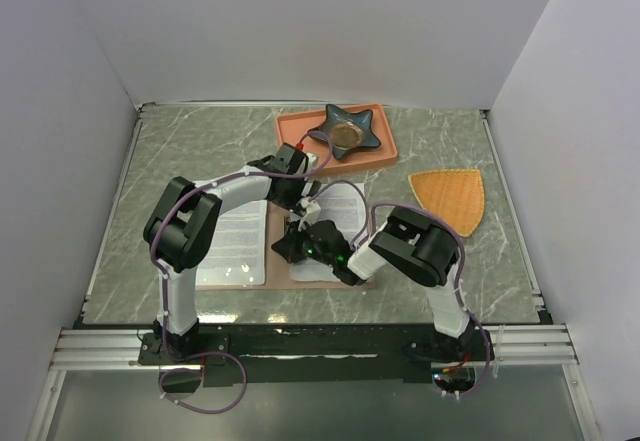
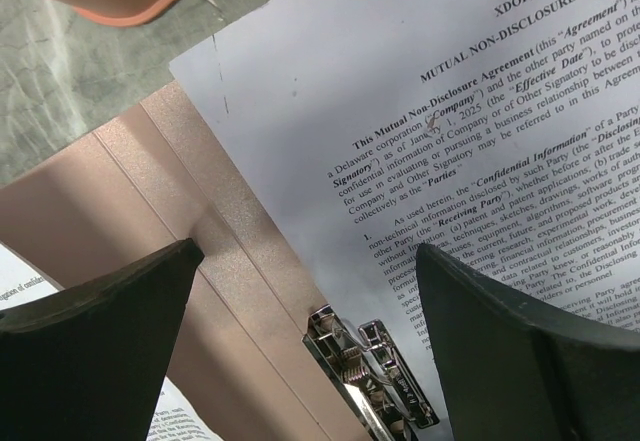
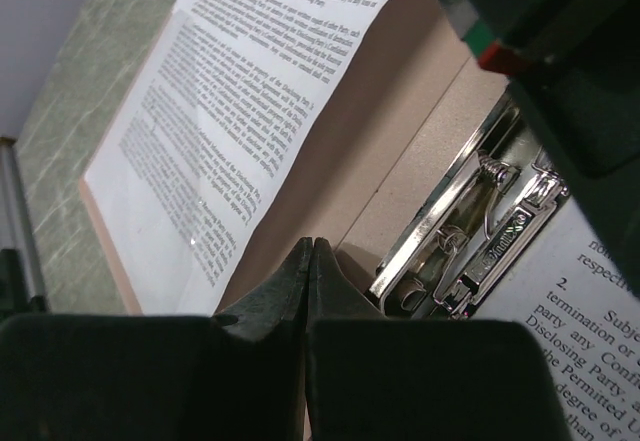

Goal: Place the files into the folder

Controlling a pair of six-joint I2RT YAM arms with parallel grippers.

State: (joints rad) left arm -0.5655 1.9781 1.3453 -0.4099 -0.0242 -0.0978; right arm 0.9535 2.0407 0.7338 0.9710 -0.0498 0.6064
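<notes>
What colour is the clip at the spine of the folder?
Shiny silver clip, clearest in the right wrist view.

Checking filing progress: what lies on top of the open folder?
One printed sheet lies on its left half, a second sheet on its right beside the silver clip. Anything under them is hidden.

Left gripper [image 1: 303, 204] and right gripper [image 1: 286, 249] crowd over the silver clip [image 2: 370, 371] of the folder [image 2: 150, 181]; salmon tray [image 1: 300, 124] stands just behind, orange mat [image 1: 450, 196] to the right; open marble table [image 1: 190, 141] lies at left
</notes>
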